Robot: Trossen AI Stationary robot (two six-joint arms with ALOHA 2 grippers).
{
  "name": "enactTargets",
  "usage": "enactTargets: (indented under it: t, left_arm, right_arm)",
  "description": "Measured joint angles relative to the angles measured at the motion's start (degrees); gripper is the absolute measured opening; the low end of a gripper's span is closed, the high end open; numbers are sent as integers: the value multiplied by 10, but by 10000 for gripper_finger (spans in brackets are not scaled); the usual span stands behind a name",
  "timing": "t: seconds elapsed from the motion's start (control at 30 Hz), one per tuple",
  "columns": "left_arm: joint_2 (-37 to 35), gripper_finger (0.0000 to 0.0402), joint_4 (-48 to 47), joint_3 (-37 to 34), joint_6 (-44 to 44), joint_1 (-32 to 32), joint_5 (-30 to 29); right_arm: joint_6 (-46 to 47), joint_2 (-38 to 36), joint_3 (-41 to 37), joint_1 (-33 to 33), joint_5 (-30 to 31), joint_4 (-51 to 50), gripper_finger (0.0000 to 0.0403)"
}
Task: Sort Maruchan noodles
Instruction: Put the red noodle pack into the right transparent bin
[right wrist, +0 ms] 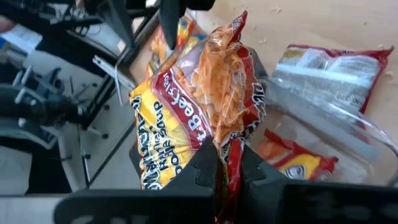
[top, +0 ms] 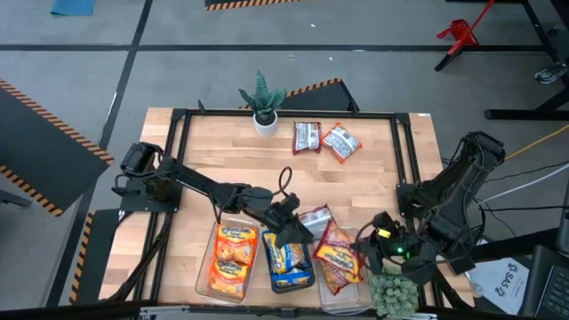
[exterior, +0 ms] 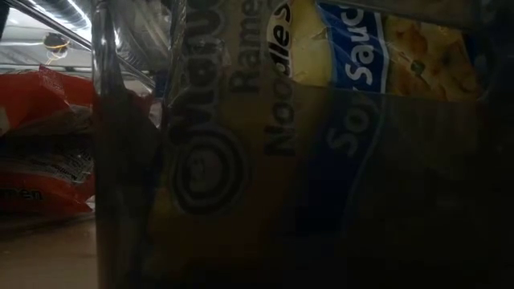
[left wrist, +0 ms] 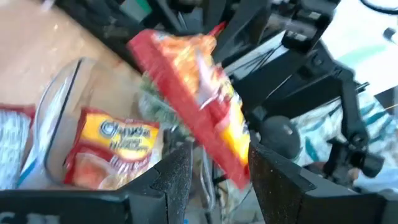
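potted plant far side, two loose packets beside (apart), bins near

blue-and-yellow noodle packet close up, orange packets beside

Orange packets fill the left bin and blue-and-yellow ones the middle bin — one red packet lies in the right bin. One red packet is held tilted above it. Another rests behind the bins — two more lie near the table's far edge.
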Motion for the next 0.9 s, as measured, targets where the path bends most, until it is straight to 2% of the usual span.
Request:
enactTargets:
  t: [0.17,0.43,0.7,0.9]
  left_arm:
    - [0,159,5,0,-2,0,19]
    - [0,205,9,0,-34,0,35]
    - [0,221,8,0,-60,1,-15]
    - [20,221,43,0,-91,1,-21]
  right_arm:
    - [-1,0,0,15,27,-11,0]
    - [-31,0,0,13,25,-6,0]
    - [-59,0,0,13,55,-4,0]
    - [-80,0,0,12,70,3,0]
